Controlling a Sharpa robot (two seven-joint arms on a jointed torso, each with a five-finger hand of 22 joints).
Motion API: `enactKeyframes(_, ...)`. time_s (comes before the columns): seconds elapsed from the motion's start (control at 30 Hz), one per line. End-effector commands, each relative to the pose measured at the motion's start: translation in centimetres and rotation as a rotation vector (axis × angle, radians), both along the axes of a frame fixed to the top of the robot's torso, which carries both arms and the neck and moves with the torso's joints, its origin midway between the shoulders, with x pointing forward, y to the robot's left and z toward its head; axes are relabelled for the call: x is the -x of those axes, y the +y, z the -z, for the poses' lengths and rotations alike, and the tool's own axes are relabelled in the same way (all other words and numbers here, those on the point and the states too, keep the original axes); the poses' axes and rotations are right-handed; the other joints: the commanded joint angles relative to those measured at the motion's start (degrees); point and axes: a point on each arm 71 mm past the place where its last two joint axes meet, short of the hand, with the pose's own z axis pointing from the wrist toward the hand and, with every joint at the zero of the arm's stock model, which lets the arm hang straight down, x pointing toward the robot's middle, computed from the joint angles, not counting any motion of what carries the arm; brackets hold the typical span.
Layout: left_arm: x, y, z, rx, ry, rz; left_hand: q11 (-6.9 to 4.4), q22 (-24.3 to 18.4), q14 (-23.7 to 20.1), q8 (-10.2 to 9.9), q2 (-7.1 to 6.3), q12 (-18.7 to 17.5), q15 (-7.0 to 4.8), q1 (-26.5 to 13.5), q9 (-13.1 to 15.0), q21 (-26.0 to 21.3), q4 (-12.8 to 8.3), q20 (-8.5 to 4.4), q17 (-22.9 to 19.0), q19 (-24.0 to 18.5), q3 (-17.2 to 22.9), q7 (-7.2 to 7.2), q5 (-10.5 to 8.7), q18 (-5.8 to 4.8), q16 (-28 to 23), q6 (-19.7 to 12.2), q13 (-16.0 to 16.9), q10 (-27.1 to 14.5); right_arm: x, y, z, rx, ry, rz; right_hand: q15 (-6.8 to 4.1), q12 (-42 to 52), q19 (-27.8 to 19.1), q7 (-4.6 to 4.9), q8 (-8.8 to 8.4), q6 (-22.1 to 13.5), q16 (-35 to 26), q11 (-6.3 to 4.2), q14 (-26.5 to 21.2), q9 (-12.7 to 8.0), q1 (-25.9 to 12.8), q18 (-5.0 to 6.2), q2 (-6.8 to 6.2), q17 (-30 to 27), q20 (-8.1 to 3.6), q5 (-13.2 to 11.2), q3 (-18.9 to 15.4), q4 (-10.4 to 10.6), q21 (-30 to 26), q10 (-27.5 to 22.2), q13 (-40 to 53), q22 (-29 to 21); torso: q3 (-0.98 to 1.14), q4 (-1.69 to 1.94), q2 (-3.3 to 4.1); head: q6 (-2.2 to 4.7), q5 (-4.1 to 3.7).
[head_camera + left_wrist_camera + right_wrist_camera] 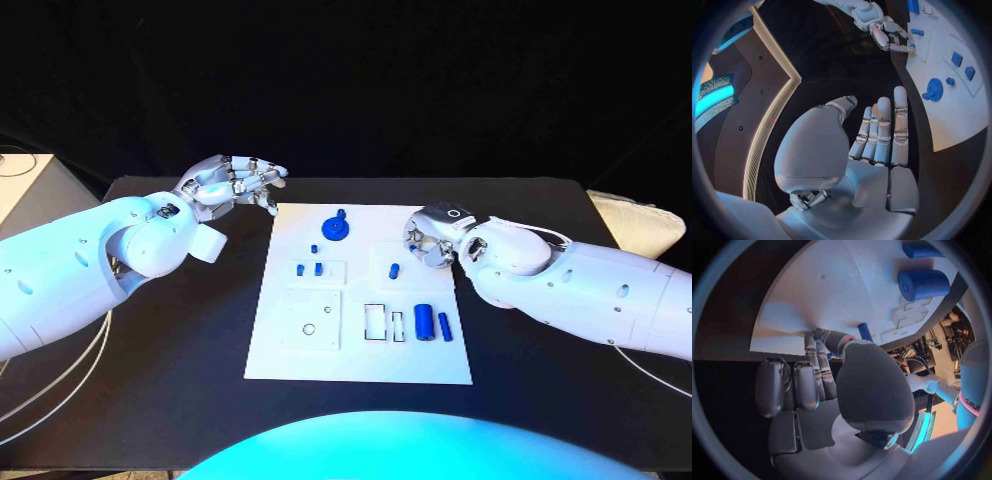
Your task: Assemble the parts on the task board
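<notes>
The board [361, 345] lies flat in the middle of the black table [173, 400], its long side running away from the robot. Near its far end a blue disc [336, 229] with a small knob lies on the plate, and a tiny blue peg [316, 248] sits just beside it. Below those, two small blue pieces [307, 269] stand side by side in a raised white block [317, 270] on the left half of the board. A second white block [392, 268] on the right half holds one blue piece [394, 268]. Nearer the robot a larger white square [312, 320] has round holes with nothing in them. To its right are outlined slots [385, 320], then a blue cylinder [424, 320] and a thinner blue bar [446, 326] lying on the plate.

The right hand [433, 240] is over the board's right edge, just beside the second block; in the right wrist view its fingers [820, 352] curl down to the plate next to a blue piece, but whether they grip it I cannot tell.

The left hand [238, 183] hovers off the board's far left corner, over bare table, fingers loosely extended and holding nothing.
</notes>
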Motion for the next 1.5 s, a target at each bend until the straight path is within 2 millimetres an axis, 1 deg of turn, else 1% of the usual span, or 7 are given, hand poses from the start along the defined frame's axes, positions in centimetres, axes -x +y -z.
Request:
enactKeyframes(0.03, 0.1, -0.3, 0.0, 0.002, -0.001, 0.024, 0.36, -0.1, 0.1, 0.3, 0.07, -0.2, 0.29, 0.8, -0.1, -0.3, -0.1, -0.08, 0.1, 0.4, -0.4, 0.75, -0.14, 0.83, -0.1, -0.1, -0.1, 0.1, 0.2, 0.2, -0.4, -0.030, -0.046, -0.006, -0.40, 0.3, 0.6, 0.07, 0.43, 0.4, 0.2, -1.62, 1.9, 0.2, 0.2, -1.17, 0.68, -0.2, -0.49, 0.3, 0.1, -0.5, 0.4, 2.2, 0.2, 0.2, 0.01, -0.06, -0.01, 0.00, -0.03)
enactKeyframes(0.37, 0.0, -0.1, 0.1, -0.003, 0.001, 0.017, 0.36, -0.2, 0.1, 0.4, 0.07, -0.3, 0.27, 1.0, -0.1, -0.4, -0.2, -0.10, 0.1, 0.5, -0.4, 0.75, -0.14, 0.83, -0.2, -0.1, -0.2, 0.1, 0.9, 0.0, -1.5, -0.094, -0.074, -0.010, -0.45, 0.3, 0.6, -0.01, 0.63, 0.5, 0.2, -1.70, 1.9, 0.4, -0.1, -1.19, 0.58, -0.2, -0.52, 0.5, 0.4, -0.7, 0.6, 2.4, 0.3, 0.4, 0.00, -0.08, 0.06, 0.00, 0.01)
enactKeyframes(0.7, -0.1, -0.2, 0.2, -0.001, -0.001, 0.014, 0.45, -0.2, 0.2, 0.4, 0.04, -0.4, 0.29, 1.2, -0.2, -0.4, -0.2, -0.12, 0.1, 0.6, -0.5, 0.93, -0.10, 0.82, -0.2, -0.4, -0.3, 0.0, 1.0, -0.4, -4.8, -0.157, -0.093, -0.009, -0.47, 0.3, 0.6, -0.04, 0.70, 0.6, 0.3, -1.73, 2.0, 0.5, -0.2, -1.21, 0.50, 0.0, -0.53, 0.5, 0.5, -0.8, 0.7, 2.5, 0.4, 0.6, -0.13, -0.16, 0.05, 0.00, 0.22)
enactKeyframes(0.8, -0.1, -0.2, 0.2, 0.000, -0.002, 0.014, 0.46, -0.2, 0.2, 0.4, 0.04, -0.4, 0.30, 1.2, -0.2, -0.4, -0.2, -0.12, 0.1, 0.6, -0.6, 0.94, -0.10, 0.82, -0.2, -0.4, -0.3, 0.0, 1.4, -0.1, -5.3, -0.180, -0.092, -0.020, -0.47, 0.3, 0.6, -0.04, 0.70, 0.6, 0.3, -1.73, 2.0, 0.5, -0.2, -1.21, 0.50, 0.0, -0.53, 0.5, 0.5, -0.8, 0.7, 2.5, 0.4, 0.6, -0.05, -0.08, 0.05, 0.00, 0.34)
enactKeyframes(0.97, -0.1, -0.4, 0.1, 0.003, -0.005, 0.014, 0.50, -0.3, 0.2, 0.4, 0.06, -0.5, 0.32, 1.3, -0.2, -0.5, -0.2, -0.12, 0.1, 0.7, -0.6, 0.98, -0.08, 0.81, -0.2, -0.5, -0.3, 0.0, 2.8, 1.4, -6.0, -0.232, -0.086, -0.067, -0.50, 0.3, 0.5, -0.07, 0.76, 0.6, 0.4, -1.76, 2.0, 0.6, -0.3, -1.20, 0.45, 0.0, -0.56, 0.6, 0.6, -0.9, 0.7, 2.6, 0.5, 0.6, 0.03, 0.03, 0.09, 0.00, 0.76)
enactKeyframes(1.17, 0.1, -0.8, 0.1, 0.009, -0.011, 0.019, 0.50, -0.3, 0.2, 0.4, 0.06, -0.5, 0.32, 1.3, -0.2, -0.5, -0.2, -0.12, 0.1, 0.7, -0.6, 0.98, -0.08, 0.81, -0.2, -0.5, -0.3, 0.0, 4.6, 3.9, -5.9, -0.276, -0.069, -0.136, -0.51, 0.2, 0.5, -0.07, 0.77, 0.5, 0.3, -1.75, 1.9, 0.7, -0.3, -1.17, 0.45, -0.1, -0.56, 0.7, 0.7, -1.0, 0.6, 2.6, 0.5, 0.4, -0.14, -0.02, 0.00, 0.00, 1.33)
enactKeyframes(1.5, 0.1, -1.4, -0.1, 0.029, -0.024, 0.013, 0.52, -0.3, 0.2, 0.4, 0.13, -0.5, 0.33, 1.4, -0.2, -0.5, -0.2, -0.12, 0.1, 0.7, -0.6, 1.02, -0.05, 0.80, -0.2, -0.5, -0.4, -0.1, 7.4, 8.3, -3.5, -0.288, -0.025, -0.245, -0.51, 0.2, 0.4, -0.04, 0.77, 0.4, 0.3, -1.74, 1.9, 0.7, -0.3, -1.15, 0.46, -0.1, -0.58, 0.8, 0.9, -1.1, 0.6, 2.5, 0.6, 0.4, -0.19, 0.14, -0.01, 0.00, 3.82)
